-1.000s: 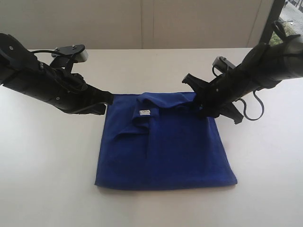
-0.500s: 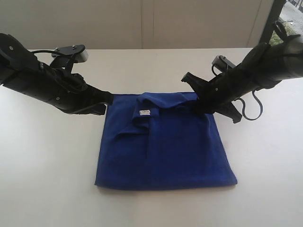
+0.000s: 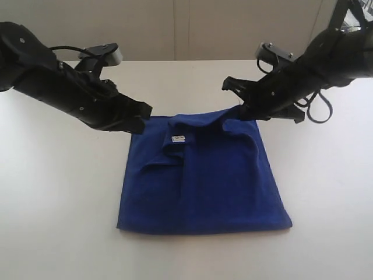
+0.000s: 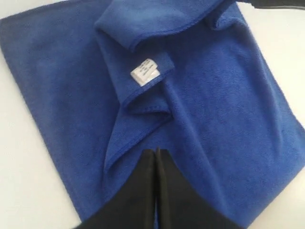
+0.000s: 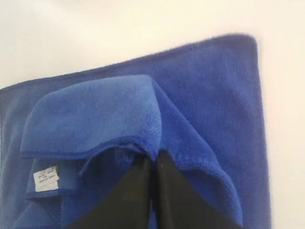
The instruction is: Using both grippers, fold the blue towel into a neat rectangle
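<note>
The blue towel [image 3: 204, 181] lies folded in the middle of the white table [image 3: 58, 204]. A rumpled flap with a small white label [image 3: 178, 138] sits near its far edge. My right gripper [image 3: 239, 111] is shut on a fold near the towel's far right corner and holds it a little off the cloth below. In the right wrist view the jaws [image 5: 153, 160] pinch the raised fold of the towel [image 5: 214, 95]. My left gripper [image 3: 143, 114] hangs shut well above the towel. In the left wrist view its closed tips [image 4: 156, 151] hover over the towel [image 4: 214, 119] near the label [image 4: 145, 72], gripping nothing.
A pale wall runs behind the table's far edge. A dark post [image 3: 337, 20] stands at the back right. A cable loop [image 3: 317, 111] hangs from the right arm. Bare tabletop surrounds the towel on every side.
The right gripper has shut on a fold near the towel's far right corner and lifted it. Both arms have risen.
</note>
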Controlling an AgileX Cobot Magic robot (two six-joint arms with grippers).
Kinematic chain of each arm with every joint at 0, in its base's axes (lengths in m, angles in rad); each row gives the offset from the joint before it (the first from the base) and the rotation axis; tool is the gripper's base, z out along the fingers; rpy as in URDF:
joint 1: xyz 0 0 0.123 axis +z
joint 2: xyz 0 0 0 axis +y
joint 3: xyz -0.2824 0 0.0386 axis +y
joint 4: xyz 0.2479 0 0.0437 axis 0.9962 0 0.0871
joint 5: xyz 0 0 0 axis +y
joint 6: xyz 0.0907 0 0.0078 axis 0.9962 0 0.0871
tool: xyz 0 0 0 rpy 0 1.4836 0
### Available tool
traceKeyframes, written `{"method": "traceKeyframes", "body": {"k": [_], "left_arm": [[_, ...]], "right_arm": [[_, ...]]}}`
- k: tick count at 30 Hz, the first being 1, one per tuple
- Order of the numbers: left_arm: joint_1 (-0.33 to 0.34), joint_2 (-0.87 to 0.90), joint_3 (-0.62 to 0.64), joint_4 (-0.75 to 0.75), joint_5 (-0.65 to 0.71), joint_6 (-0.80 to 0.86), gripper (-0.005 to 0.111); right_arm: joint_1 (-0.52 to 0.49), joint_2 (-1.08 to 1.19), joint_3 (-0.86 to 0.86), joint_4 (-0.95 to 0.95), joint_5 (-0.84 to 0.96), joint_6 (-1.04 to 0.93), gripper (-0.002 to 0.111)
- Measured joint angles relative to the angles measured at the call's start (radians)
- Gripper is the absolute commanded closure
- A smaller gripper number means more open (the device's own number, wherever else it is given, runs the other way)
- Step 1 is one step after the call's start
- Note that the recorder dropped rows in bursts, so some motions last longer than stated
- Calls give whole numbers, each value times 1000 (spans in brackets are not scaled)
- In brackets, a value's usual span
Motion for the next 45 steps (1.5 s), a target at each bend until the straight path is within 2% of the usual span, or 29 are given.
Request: {"method": "traceKeyframes", "body": {"k": [9,15,22,23,26,29,43,44,45], "left_arm": [[-129,192,-151,-1,25,100,107],[-198,258,-237,20,-85,206,107],[-209,331,-256,169,-191,234,105],[-217,336,-256,191,-208,234,100],[-248,340,-256,246,-281,237,74],[-259,347,-256,264,-323,261,66],[-259,417,-256,280,-374,393,65],[-259,417,-256,283,-380,409,66],[-259,418,-256,287,-389,430,72]], "right_arm": [[0,-12,-57,-211,17,-11,108],[0,-12,-57,-241,17,-11,108],[0,-12,-57,-245,31,-11,108],[0,-12,-57,-245,31,-11,108],[0,-12,-57,-245,33,-11,108],[0,-12,-57,-245,34,-11,108],[0,-12,-57,-249,34,-11,108],[0,-12,-57,-249,34,-11,108],[0,-12,-57,-249,34,-11,108]]}}
